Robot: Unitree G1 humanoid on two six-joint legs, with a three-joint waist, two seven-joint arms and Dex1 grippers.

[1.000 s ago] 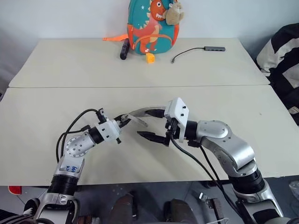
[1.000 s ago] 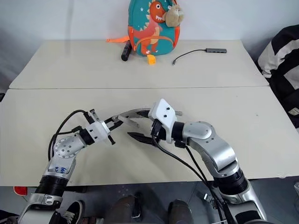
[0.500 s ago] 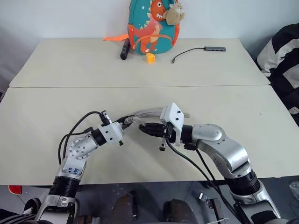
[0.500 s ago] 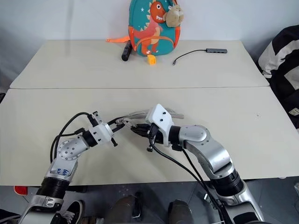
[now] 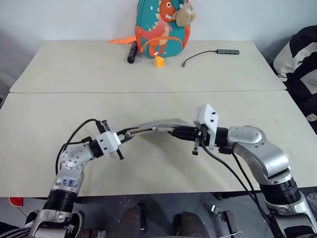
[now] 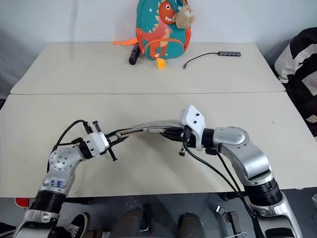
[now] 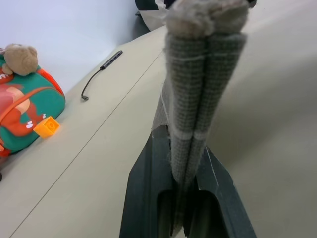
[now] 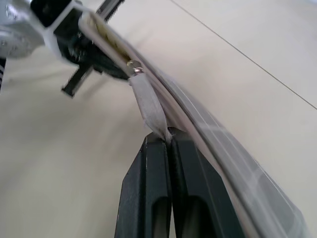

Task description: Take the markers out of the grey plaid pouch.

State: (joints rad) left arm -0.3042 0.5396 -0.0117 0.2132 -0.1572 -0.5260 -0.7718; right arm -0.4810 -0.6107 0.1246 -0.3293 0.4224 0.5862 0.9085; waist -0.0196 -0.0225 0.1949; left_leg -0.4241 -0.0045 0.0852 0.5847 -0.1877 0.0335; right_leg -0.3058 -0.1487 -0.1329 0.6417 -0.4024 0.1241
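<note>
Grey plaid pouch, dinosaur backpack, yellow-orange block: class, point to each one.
grey plaid pouch [image 5: 158, 124], left eye view, fabric middle.
dinosaur backpack [image 5: 159, 27], left eye view, front panel.
yellow-orange block [image 5: 159, 61], left eye view, top face.

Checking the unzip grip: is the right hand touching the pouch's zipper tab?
Touching. In the right wrist view the right hand has its fingers shut on the white zipper tab of the grey plaid pouch.

You've got the grey plaid pouch [image 6: 151, 127] — thin white grid; teal backpack [image 5: 161, 27] with orange dinosaur; yellow-orange block [image 5: 159, 61]; cream table [image 5: 59, 74].
</note>
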